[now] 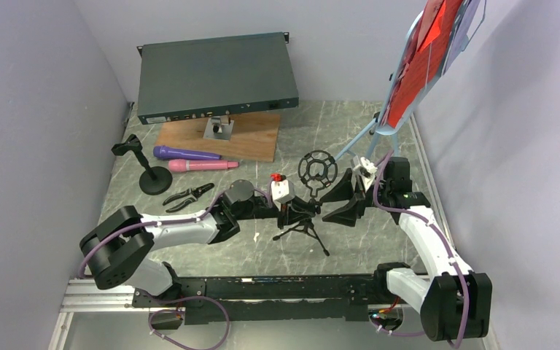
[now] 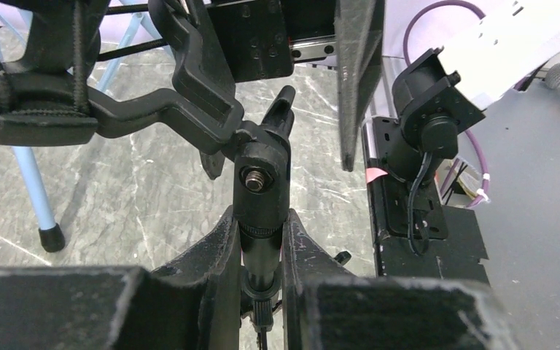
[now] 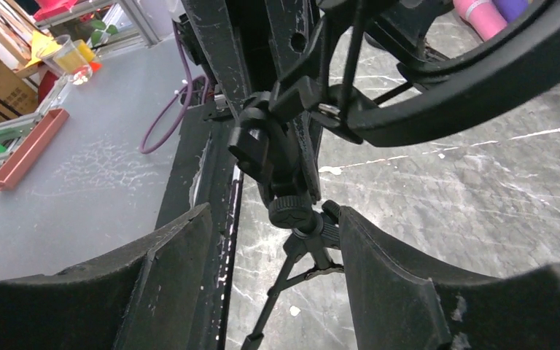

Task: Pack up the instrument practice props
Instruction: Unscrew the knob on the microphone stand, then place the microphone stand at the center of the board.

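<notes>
The black tripod mic holder [image 1: 308,222] stands mid-table, its round shock-mount ring [image 1: 317,168] at the top. My left gripper [image 1: 289,212] comes in from the left and is shut on its upright stem [image 2: 261,240], one finger pressed on each side. My right gripper [image 1: 340,201] is open on the holder's right side. In the right wrist view the stem's knob [image 3: 292,208] sits between the spread fingers [image 3: 379,255], close to the right-hand one. A purple microphone [image 1: 184,154], a pink microphone [image 1: 203,165] and a round-base mic holder [image 1: 153,177] lie at the left.
The light-blue music tripod [image 1: 379,127] holding red sheets [image 1: 426,58] stands at the back right, one leg [image 2: 33,189] near the grippers. A dark green rack box [image 1: 215,76] sits on a stand over a wooden board [image 1: 255,138] at the back. Pliers [image 1: 188,195] lie by the left arm.
</notes>
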`<state>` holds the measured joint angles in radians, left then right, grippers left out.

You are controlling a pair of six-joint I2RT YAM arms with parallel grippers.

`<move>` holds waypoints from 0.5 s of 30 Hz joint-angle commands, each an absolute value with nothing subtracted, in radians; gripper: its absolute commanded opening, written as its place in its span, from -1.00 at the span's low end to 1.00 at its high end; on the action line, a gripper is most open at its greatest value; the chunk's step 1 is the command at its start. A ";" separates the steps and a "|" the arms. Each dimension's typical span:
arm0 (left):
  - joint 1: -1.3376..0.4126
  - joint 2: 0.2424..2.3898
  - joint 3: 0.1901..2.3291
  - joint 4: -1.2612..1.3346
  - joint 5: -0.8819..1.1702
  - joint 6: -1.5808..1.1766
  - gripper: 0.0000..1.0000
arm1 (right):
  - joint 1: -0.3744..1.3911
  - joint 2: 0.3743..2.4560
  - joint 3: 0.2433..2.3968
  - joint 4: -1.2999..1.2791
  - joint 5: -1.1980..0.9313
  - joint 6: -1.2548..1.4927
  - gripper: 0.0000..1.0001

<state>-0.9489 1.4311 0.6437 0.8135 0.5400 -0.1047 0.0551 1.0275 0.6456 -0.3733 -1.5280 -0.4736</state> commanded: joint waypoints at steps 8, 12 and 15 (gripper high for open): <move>-0.933 1.435 0.667 0.898 0.366 0.117 -1.00 | 0.056 0.985 0.680 -0.469 -1.454 -0.629 0.57; -0.920 1.408 0.624 0.879 0.344 0.117 -1.00 | 0.055 0.982 0.683 -0.478 -1.437 -0.642 0.57; -0.917 1.355 0.564 0.866 0.292 0.115 -1.00 | 0.055 0.982 0.684 -0.480 -1.428 -0.646 0.57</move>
